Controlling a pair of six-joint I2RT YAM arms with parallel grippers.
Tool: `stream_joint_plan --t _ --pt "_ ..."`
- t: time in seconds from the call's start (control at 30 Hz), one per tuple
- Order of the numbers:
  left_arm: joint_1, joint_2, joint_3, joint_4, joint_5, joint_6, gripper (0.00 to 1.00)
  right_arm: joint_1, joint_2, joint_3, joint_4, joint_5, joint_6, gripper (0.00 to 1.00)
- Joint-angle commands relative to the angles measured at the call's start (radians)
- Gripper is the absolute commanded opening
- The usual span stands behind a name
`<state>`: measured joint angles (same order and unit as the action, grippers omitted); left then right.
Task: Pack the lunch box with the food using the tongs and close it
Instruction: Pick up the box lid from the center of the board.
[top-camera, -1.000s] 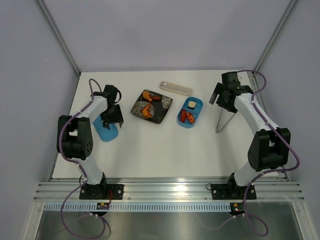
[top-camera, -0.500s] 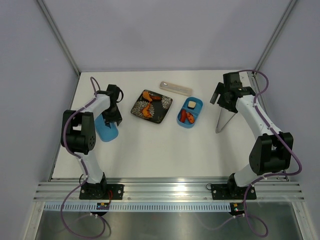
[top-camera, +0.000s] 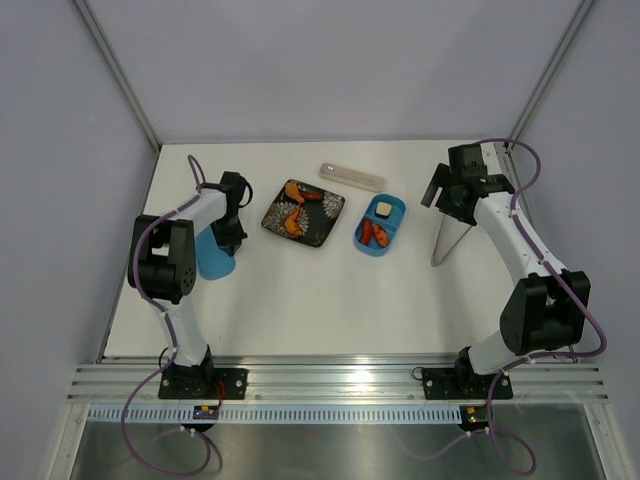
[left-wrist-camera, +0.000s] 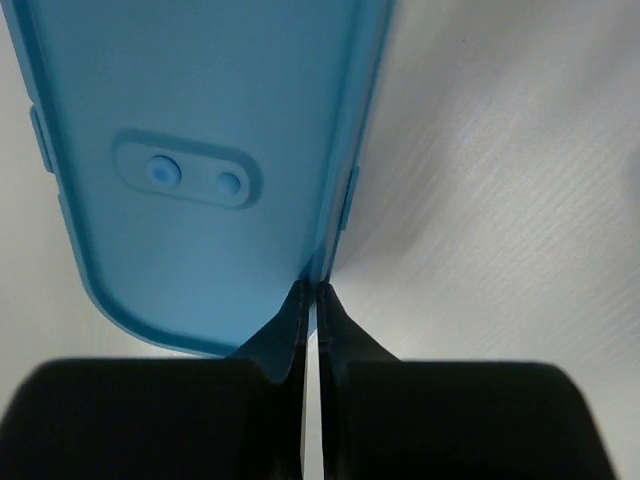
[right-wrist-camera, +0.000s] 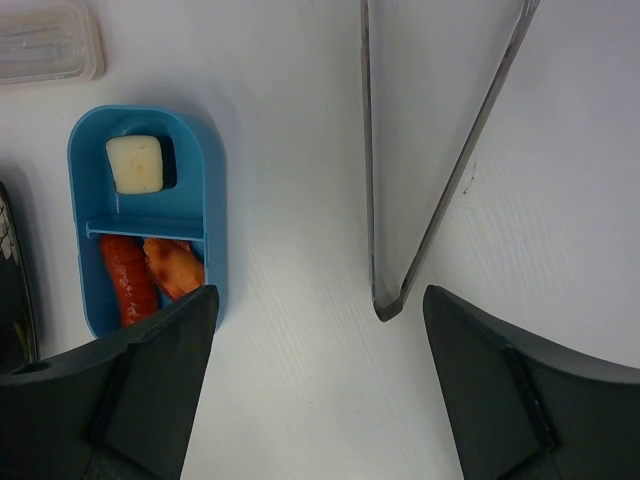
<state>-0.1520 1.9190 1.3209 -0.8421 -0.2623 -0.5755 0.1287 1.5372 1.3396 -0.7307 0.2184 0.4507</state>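
Observation:
The light-blue lunch box (top-camera: 394, 213) stands open right of centre, holding a pale block (right-wrist-camera: 134, 163), a red sausage (right-wrist-camera: 125, 275) and an orange piece (right-wrist-camera: 172, 268). Its blue lid (top-camera: 214, 260) lies at the left; in the left wrist view the lid (left-wrist-camera: 200, 150) fills the upper left. My left gripper (left-wrist-camera: 311, 292) is shut on the lid's right rim. Silver tongs (top-camera: 447, 238) lie on the table at the right. My right gripper (right-wrist-camera: 318, 295) hangs open above the joined end of the tongs (right-wrist-camera: 385, 305), holding nothing.
A black patterned plate (top-camera: 325, 228) with orange food pieces (top-camera: 298, 193) sits left of the lunch box. A long translucent case (top-camera: 352, 177) lies behind them. Frame posts and walls bound the table at the back and sides.
My left gripper has shut on the lid's rim and its arm has shifted a little toward the plate. The right arm has hardly moved.

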Motion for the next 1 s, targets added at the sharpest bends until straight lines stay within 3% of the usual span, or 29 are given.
stream_joint_plan --t 0.0,0.23,0.6,0.97 --pt "-0.003 -0.043 -0.018 0.035 0.024 0.006 0.00 -0.001 -0.055 -0.010 -0.003 0.013 0.005 0.91" --pt "-0.003 -0.178 -0.041 -0.012 0.047 0.063 0.00 0.000 -0.077 -0.022 -0.006 0.004 0.020 0.91" --pt "-0.003 -0.324 -0.029 -0.032 0.219 0.123 0.00 0.023 -0.035 0.067 -0.041 -0.142 0.013 0.91" --pt "-0.003 -0.362 0.006 -0.038 0.294 0.118 0.00 0.225 0.165 0.305 -0.104 -0.425 0.157 0.91"
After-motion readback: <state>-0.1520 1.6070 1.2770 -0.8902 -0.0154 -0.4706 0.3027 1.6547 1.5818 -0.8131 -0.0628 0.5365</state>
